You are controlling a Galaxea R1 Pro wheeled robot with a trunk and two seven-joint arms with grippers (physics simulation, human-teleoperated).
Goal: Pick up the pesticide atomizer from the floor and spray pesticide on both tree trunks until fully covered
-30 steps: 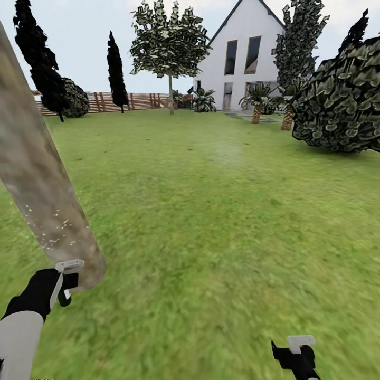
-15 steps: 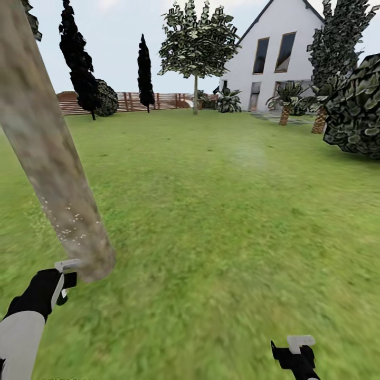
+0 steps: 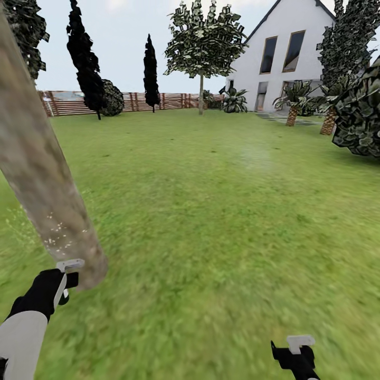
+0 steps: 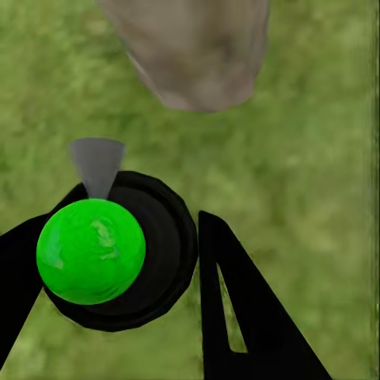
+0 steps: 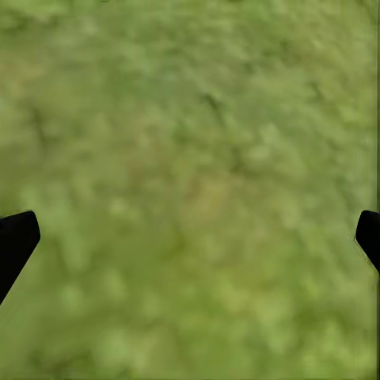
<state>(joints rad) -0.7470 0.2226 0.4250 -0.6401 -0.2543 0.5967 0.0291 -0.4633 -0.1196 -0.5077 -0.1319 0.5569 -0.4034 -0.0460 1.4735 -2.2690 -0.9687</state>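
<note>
Left gripper (image 4: 119, 261) holds the pesticide atomizer (image 4: 91, 250), its green bulb and black collar clamped between the 2 black fingers (image 4: 237, 317), grey nozzle aimed at the tree trunk (image 3: 45, 184) base just ahead. Whitish pesticide (image 3: 57, 237) specks dot the lower bark. Right gripper (image 5: 190, 237) hangs over grass (image 3: 221, 211), fingers spread wide, empty.

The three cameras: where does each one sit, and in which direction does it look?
Head: high on the robot, looking forward and down over the lawn to a house; both arms show.
Left wrist: on the left arm, looking along the left end effector, shut on the atomizer, toward the trunk.
Right wrist: looking down at grass between the open right end effector fingertips.
Head and left wrist share the trunk.
</note>
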